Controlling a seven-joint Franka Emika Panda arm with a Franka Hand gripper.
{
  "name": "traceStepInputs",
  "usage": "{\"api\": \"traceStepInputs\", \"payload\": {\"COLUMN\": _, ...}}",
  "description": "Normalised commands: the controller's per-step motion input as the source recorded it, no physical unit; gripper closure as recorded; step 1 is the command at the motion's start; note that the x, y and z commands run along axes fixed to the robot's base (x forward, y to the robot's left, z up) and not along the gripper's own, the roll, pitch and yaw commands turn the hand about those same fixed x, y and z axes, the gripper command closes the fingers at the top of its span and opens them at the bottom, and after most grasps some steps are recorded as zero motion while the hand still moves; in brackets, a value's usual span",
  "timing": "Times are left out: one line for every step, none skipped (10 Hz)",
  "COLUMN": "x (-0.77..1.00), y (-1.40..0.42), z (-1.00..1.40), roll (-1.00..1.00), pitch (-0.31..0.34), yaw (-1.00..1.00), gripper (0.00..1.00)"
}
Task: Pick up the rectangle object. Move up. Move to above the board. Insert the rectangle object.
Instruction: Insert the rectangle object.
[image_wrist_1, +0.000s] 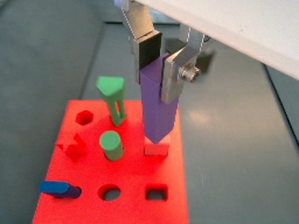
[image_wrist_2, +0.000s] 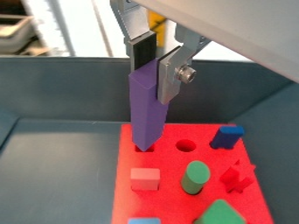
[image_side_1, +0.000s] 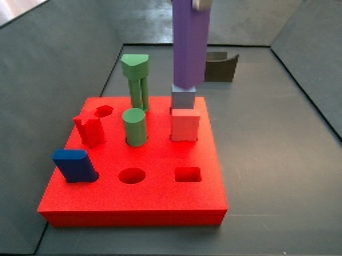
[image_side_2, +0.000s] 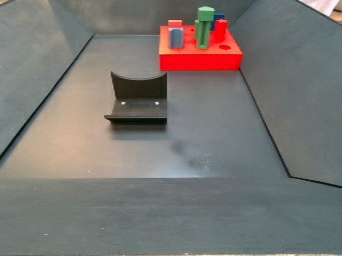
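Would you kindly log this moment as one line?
gripper: shut on rectangle object | rectangle object: upright above board | insertion: cannot tell

Tall green triangular peg (image_side_1: 135, 75) stands upright at the back, and just in front of it sits a shorter green cylinder (image_side_1: 134, 127), also upright. Beside the cylinder there's a short red-pink block (image_side_1: 185, 124), close but apart from it. On the cylinder's other side, a low red star-like piece (image_side_1: 90, 128). Nearest corner in a side view, the dark blue block (image_side_1: 74, 165), slightly tilted. Well apart on the grey floor (image_side_2: 201, 150), the fixture (image_side_2: 138, 98) stands alone
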Motion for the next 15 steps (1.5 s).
{"api": "traceStepInputs", "payload": {"x": 0.00, "y": -0.27, "z": -0.40, "roll": 0.00, "pitch": -0.046, "yaw": -0.92, "gripper": 1.00}}
{"api": "traceStepInputs", "payload": {"x": 0.00, "y": -0.27, "z": -0.42, "roll": 0.00, "pitch": -0.023, "yaw": -0.92, "gripper": 1.00}}
{"api": "traceStepInputs", "payload": {"x": 0.00, "y": -0.24, "z": -0.43, "roll": 0.00, "pitch": 0.000, "yaw": -0.94, "gripper": 1.00}}
{"api": "traceStepInputs", "payload": {"x": 0.01, "y": -0.53, "z": -0.19, "roll": 0.08, "pitch": 0.000, "yaw": -0.66, "gripper": 1.00}}
{"api": "traceStepInputs", "payload": {"x": 0.00, "y": 0.00, "z": 0.00, "roll": 0.00, "pitch": -0.009, "yaw": 0.06, "gripper": 1.00}}
{"api": "traceStepInputs", "payload": {"x": 0.23, "y": -0.13, "z": -0.10, "roll": 0.00, "pitch": 0.000, "yaw": 0.00, "gripper": 1.00}}
{"api": "traceStepInputs", "payload": {"x": 0.22, "y": -0.27, "z": -0.21, "roll": 0.21, "pitch": 0.067, "yaw": -0.51, "gripper": 1.00}}
{"api": "traceStepInputs", "payload": {"x": 0.40, "y": -0.40, "z": -0.40, "roll": 0.27, "pitch": 0.083, "yaw": -0.31, "gripper": 1.00}}
{"api": "traceStepInputs", "payload": {"x": 0.36, "y": -0.17, "z": -0.16, "roll": 0.00, "pitch": -0.010, "yaw": 0.00, "gripper": 1.00}}
{"api": "traceStepInputs", "payload": {"x": 0.65, "y": -0.13, "z": -0.11, "roll": 0.01, "pitch": -0.030, "yaw": -0.42, "gripper": 1.00}}
{"api": "traceStepInputs", "payload": {"x": 0.10, "y": -0.01, "z": -0.12, "roll": 0.04, "pitch": 0.000, "yaw": -0.87, "gripper": 1.00}}
{"api": "traceStepInputs", "payload": {"x": 0.00, "y": 0.00, "z": -0.15, "roll": 0.05, "pitch": 0.000, "yaw": -1.00, "gripper": 1.00}}
{"api": "traceStepInputs", "payload": {"x": -0.01, "y": 0.00, "z": -0.11, "roll": 0.05, "pitch": 0.000, "yaw": -1.00, "gripper": 1.00}}
{"api": "traceStepInputs", "payload": {"x": 0.34, "y": 0.00, "z": -0.01, "roll": 0.00, "pitch": 0.009, "yaw": -0.20, "gripper": 1.00}}
{"api": "traceStepInputs", "payload": {"x": 0.10, "y": -0.01, "z": 0.00, "roll": 0.11, "pitch": 0.059, "yaw": 0.00, "gripper": 1.00}}
